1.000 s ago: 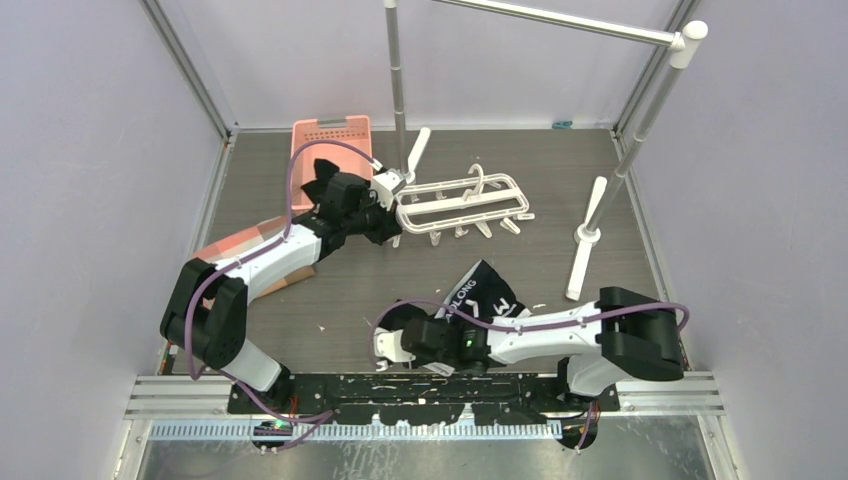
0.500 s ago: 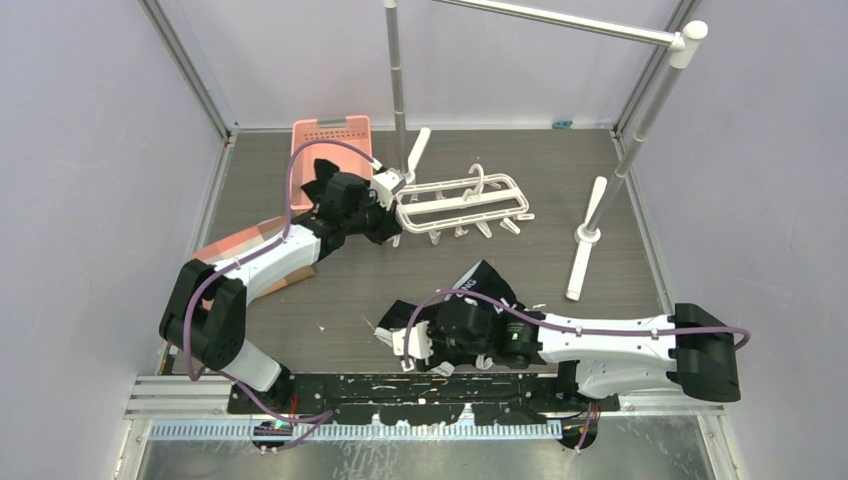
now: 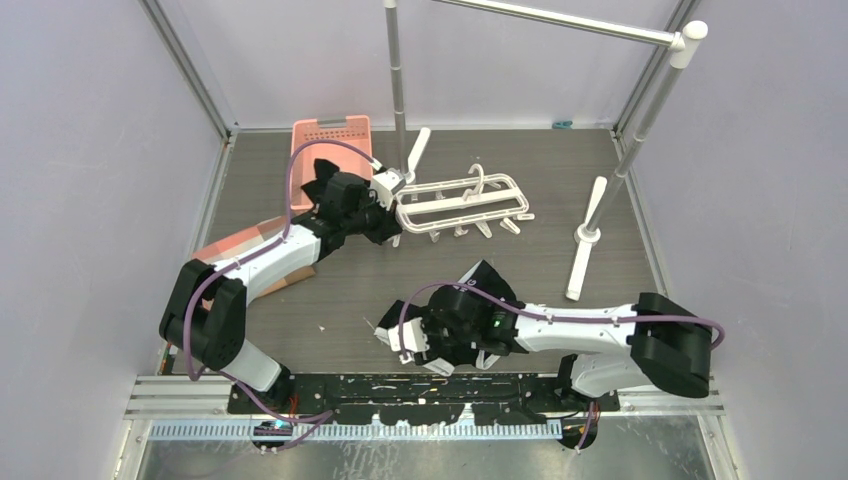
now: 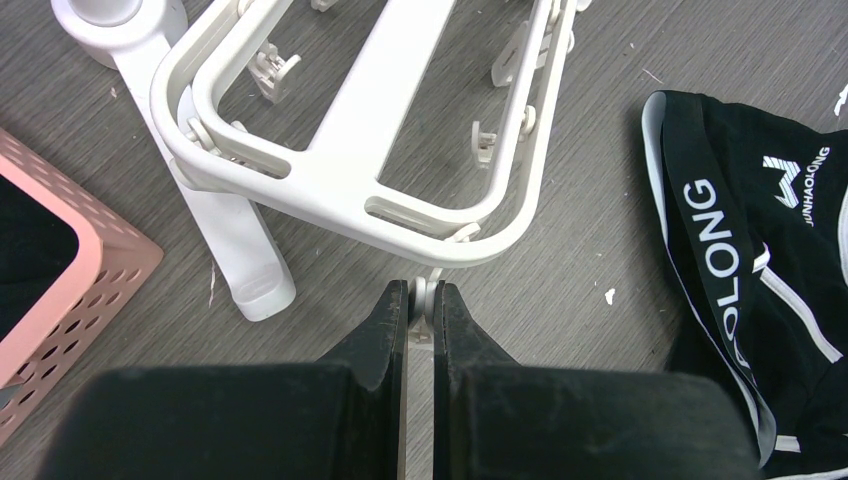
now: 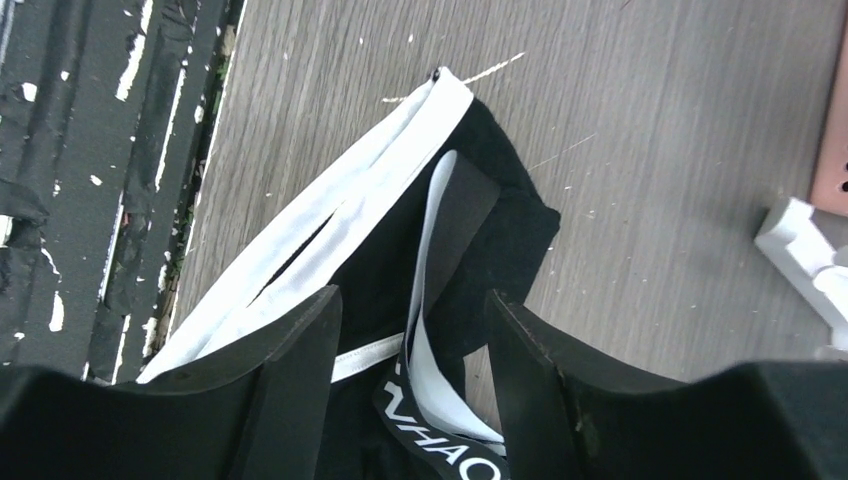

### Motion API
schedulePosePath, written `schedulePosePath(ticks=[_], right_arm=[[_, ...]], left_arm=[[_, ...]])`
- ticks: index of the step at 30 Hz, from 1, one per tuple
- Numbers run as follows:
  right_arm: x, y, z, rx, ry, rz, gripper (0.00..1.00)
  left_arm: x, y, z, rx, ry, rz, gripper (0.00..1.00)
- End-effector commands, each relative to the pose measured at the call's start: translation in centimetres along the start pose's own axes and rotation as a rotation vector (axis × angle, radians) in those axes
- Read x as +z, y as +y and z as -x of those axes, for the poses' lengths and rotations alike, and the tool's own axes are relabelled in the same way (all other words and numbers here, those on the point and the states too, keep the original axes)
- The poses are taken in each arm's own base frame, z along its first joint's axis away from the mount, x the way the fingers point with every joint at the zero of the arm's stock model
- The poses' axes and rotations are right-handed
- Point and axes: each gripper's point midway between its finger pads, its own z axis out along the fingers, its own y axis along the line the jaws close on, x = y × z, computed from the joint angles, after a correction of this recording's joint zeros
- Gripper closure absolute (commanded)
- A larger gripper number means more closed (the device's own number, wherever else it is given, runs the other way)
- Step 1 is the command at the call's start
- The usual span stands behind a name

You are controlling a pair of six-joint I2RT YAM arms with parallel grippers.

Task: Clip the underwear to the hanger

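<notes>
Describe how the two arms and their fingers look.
Both the left arm and right arm have white links between bulky black joints, with a purple cable looping along each. The left fingers and right fingers are matte black, flat and tapered. A small green light glows near the right wrist.

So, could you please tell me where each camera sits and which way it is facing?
Top external: above and behind the arms, looking down at the table; both arms show.
Left wrist: on the left arm, looking along the left gripper, shut on a hanger clip.
Right wrist: on the right arm, looking down past the open right gripper at the underwear.
Shared: top and left wrist both show hanger and underwear.
</notes>
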Motion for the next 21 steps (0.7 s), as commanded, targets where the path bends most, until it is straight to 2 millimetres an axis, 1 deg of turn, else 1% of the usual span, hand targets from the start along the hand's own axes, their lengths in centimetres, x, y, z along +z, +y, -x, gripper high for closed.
schedulePosePath(ticks=[1,5,8,11,16,19,21], right_arm=[[0.8,-1.8,1.9,-0.018,-0.061,-0.028,0.43],[1.3,-2.3,1.1,-0.016,-0.038,-0.064,0.50],[1.6,-2.5,0.5,-0.020,-0.014,-0.078,0.53],[2.0,-2.6,-0.1,-0.022,0.017,-0.078,0.55],[2.4,-2.3,-0.6,-0.019,0.048,-0.052,0.57],[2.5,-2.4,-0.5,-0.017,0.053,-0.053,0.57],[2.5,-2.7,-0.3,-0.014,0.047,-0.064,0.60]], left_arm=[[-1.2,-0.1,4.7,0.055,-0.131,0.008,1.00],[-1.3,-0.2,4.8,0.056,-0.132,0.005,1.00],[-1.3,-0.1,4.8,0.054,-0.134,0.006,1.00],[-1.3,-0.2,4.8,0.055,-0.134,0.005,1.00],[-1.4,-0.2,4.9,0.057,-0.137,0.007,1.00],[-1.4,-0.1,4.9,0.057,-0.138,0.009,1.00],[-1.4,-0.2,4.9,0.058,-0.138,0.005,1.00]])
